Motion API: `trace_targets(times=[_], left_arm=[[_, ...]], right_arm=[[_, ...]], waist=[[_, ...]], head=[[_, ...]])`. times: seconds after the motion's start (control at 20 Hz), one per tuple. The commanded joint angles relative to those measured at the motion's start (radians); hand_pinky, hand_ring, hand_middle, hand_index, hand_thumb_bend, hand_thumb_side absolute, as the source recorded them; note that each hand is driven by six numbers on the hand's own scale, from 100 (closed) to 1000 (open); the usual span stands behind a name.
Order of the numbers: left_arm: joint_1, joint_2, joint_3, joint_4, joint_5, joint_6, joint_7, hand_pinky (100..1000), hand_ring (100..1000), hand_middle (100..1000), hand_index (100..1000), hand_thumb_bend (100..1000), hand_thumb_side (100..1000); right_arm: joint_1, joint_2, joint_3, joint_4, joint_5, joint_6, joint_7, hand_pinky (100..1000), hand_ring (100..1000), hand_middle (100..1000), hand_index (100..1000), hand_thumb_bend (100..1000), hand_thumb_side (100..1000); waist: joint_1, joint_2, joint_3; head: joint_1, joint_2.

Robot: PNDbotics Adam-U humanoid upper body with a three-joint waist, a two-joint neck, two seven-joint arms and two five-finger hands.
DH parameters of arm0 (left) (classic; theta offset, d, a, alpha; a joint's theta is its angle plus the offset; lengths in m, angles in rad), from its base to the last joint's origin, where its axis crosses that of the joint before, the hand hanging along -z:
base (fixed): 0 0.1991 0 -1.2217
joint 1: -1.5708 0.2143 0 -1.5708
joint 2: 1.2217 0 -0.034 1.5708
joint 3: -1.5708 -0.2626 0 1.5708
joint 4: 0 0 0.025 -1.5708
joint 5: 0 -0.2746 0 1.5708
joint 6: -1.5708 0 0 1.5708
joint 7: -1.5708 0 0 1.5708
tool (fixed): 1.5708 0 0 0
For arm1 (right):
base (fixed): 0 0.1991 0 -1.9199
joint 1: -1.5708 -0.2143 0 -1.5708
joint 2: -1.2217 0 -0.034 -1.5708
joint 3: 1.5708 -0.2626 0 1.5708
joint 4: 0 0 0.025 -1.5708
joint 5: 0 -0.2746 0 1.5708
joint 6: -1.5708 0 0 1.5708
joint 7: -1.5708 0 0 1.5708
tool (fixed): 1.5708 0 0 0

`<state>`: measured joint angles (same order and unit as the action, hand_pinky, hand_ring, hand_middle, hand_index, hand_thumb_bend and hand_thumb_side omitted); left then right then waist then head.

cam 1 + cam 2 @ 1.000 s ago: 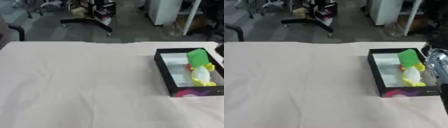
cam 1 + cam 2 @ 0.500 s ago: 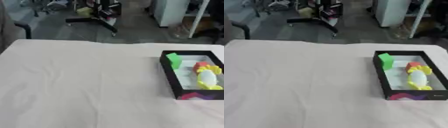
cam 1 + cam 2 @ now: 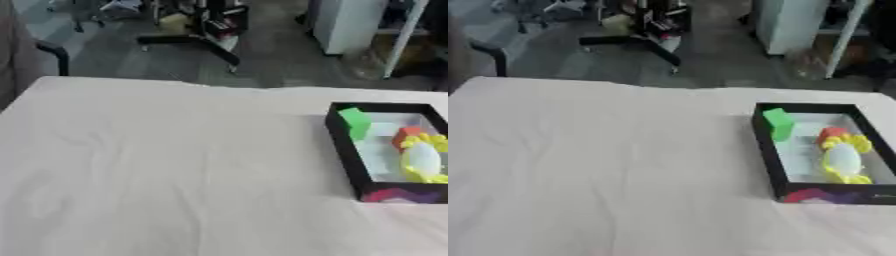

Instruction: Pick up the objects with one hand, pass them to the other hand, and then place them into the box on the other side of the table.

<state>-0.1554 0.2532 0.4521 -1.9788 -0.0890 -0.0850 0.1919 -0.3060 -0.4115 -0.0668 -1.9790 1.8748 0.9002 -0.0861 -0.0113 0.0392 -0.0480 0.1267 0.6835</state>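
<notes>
A black box [image 3: 768, 157] with a white floor stands at the table's right side. Inside it a green block [image 3: 779, 123] leans against the far left corner. A red piece [image 3: 829, 134] lies beside a white and yellow toy [image 3: 843, 161] toward the box's right half. Neither hand shows in either eye view.
A white cloth [image 3: 157, 165] covers the table, with soft wrinkles at the left. Beyond the far edge are a dark floor, a chair base [image 3: 188, 40] and a white cabinet [image 3: 350, 25]. A dark chair arm [image 3: 54, 52] stands at the far left.
The right hand seen at the right edge one second ago has left the view. The green block went from above the box's middle to its far left corner. The camera shifted.
</notes>
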Motion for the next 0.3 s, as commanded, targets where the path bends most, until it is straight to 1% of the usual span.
trace_targets(times=[0.05, 0.3], left_arm=[[-0.007, 0.012, 0.003, -0.021, 0.004, -0.003, 0.016, 754, 657, 646, 720, 395, 642], [-0.003, 0.013, 0.003, -0.021, -0.001, -0.001, 0.025, 753, 657, 646, 719, 385, 642]], right_arm=[[-0.005, -0.015, -0.017, -0.021, -0.017, -0.003, -0.038, 534, 727, 727, 863, 100, 327], [-0.002, -0.023, -0.033, -0.021, -0.016, -0.017, -0.051, 546, 729, 729, 861, 100, 322]], waist=[[-0.001, -0.007, 0.0], [-0.002, -0.012, 0.003]], head=[[-0.002, -0.003], [-0.003, -0.001]])
